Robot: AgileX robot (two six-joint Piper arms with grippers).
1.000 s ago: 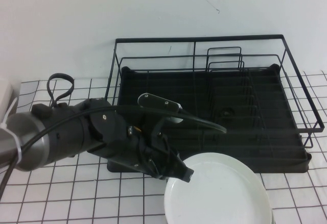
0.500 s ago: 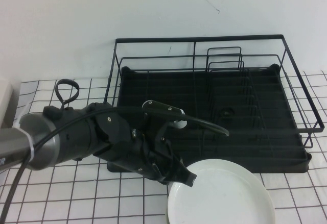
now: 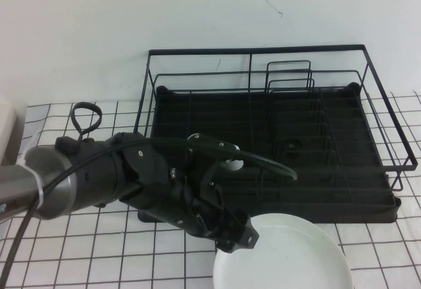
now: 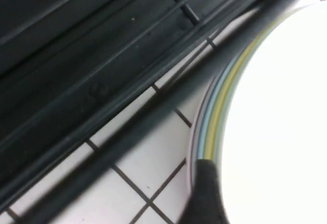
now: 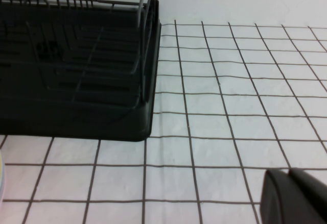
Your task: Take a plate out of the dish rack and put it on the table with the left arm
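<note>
The white plate (image 3: 289,256) lies nearly flat at the front of the table (image 3: 99,249), just in front of the black dish rack (image 3: 256,50). It lies on other plates, which rest on the cloth. My left gripper (image 3: 240,236) is open at the plate's left rim. In the left wrist view one dark finger (image 4: 207,193) sits on the rim of the plate (image 4: 276,122), with the rims of coloured plates stacked under it, beside the rack's tray (image 4: 66,81). My right gripper (image 5: 288,193) is shut and empty over the table (image 5: 230,106), to the right of the rack (image 5: 76,106); it is out of the high view.
The rack holds no dishes; its upright loops (image 3: 289,78) stand at the back right. A pale object (image 3: 6,128) sits at the table's left edge. A cable (image 3: 263,160) arcs from my left arm over the rack's front.
My left gripper has moved down and towards the table's front with the plate, which now lies flatter and lower in front of the rack.
</note>
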